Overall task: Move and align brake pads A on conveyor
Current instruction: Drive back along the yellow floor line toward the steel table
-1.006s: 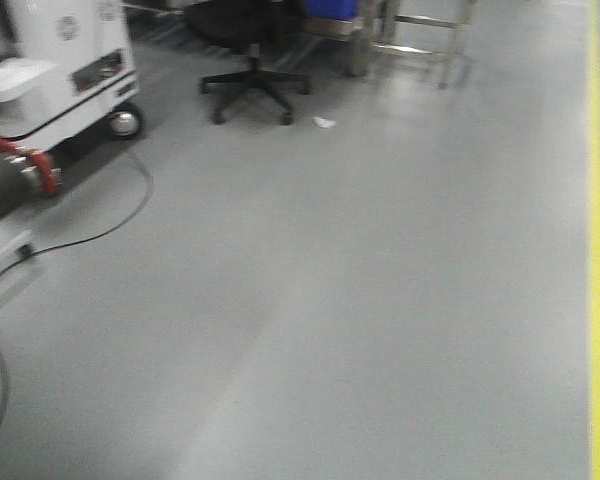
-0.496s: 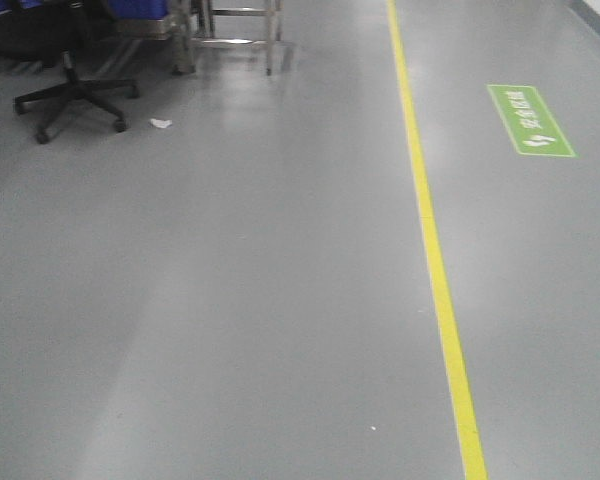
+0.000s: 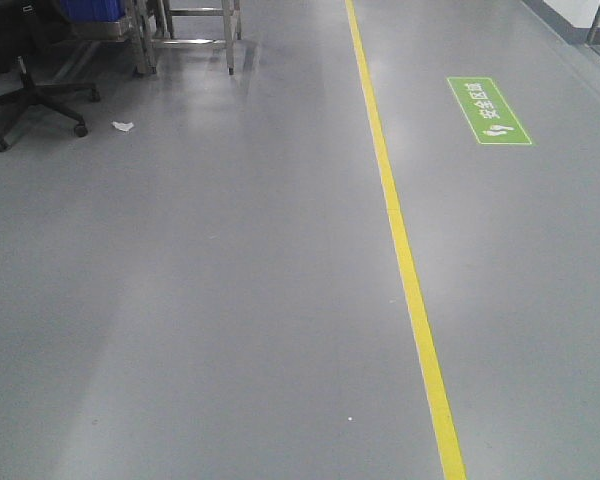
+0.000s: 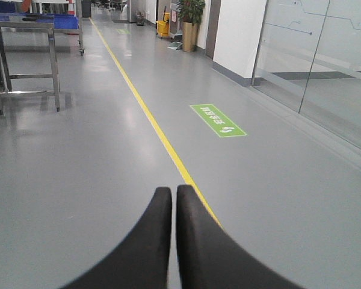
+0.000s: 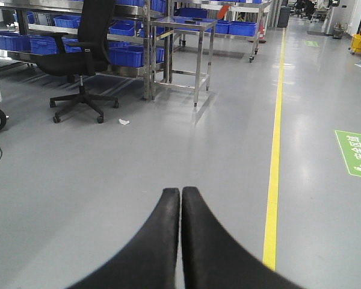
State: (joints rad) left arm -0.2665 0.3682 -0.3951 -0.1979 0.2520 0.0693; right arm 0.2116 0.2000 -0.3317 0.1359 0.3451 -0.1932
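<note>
Grippers up close: left gripper point(image 4: 171, 192) and right gripper point(image 5: 181, 194) both clenched empty, fingers touching. Beyond, grey floor point(image 3: 230, 300), yellow line point(image 3: 405, 260), green floor sign point(image 3: 488, 110), then office chair point(image 5: 84, 54) and blue bins point(image 5: 129, 55) — brake pads, conveyor out of view.

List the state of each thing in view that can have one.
left gripper: jaws shut, empty.
right gripper: jaws shut, empty.
chair: upright, unoccupied.
paper scrap: lying on floor.
brake pads, conveyor: not in view.
</note>
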